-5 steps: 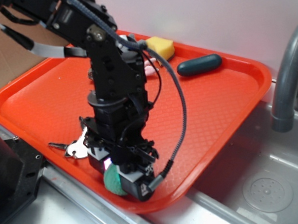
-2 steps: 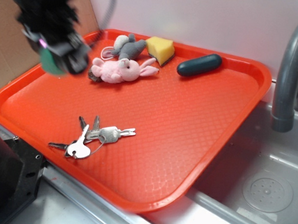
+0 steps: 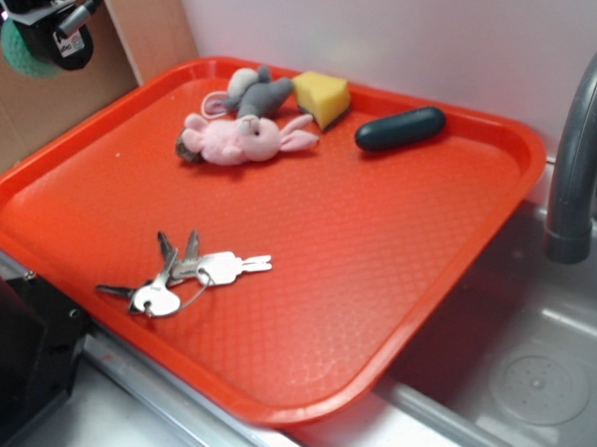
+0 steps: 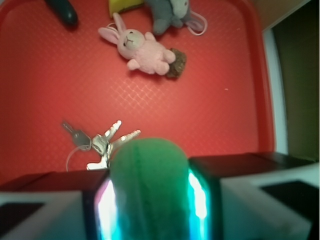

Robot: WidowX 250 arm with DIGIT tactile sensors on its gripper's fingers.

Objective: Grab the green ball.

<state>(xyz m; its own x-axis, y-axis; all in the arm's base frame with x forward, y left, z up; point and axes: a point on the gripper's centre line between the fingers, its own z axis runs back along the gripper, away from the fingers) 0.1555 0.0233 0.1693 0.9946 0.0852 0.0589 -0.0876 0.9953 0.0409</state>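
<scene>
Gripper (image 4: 149, 200) holds the green ball (image 4: 148, 187) clamped between its two fingers, one pad pressed against each side; in the exterior view the gripper (image 3: 41, 42) hangs high above and just outside the tray's far left corner, with the ball (image 3: 24, 50) showing beneath it, clear of the tray floor.

The red tray (image 3: 460, 245) has a raised rim all round. Its near right half is bare floor, and so is the wide band between the keys and the toys. The right rim lies just beside a metal sink (image 3: 547, 371), where a grey tap (image 3: 576, 169) rises past the tray's far right corner. A cardboard wall (image 3: 148, 31) stands behind the far left rim.

On the tray lie:
- One bunch of keys (image 3: 181, 275), near the near left rim, about five keys fanned out on a ring.
- Two soft toys near the far edge, a pink rabbit (image 3: 239, 138) and a grey one (image 3: 257, 93), touching each other.
- One yellow sponge (image 3: 322, 97), just beside the grey toy.
- One dark green capsule (image 3: 399, 128), apart from the sponge, towards the far right corner.
</scene>
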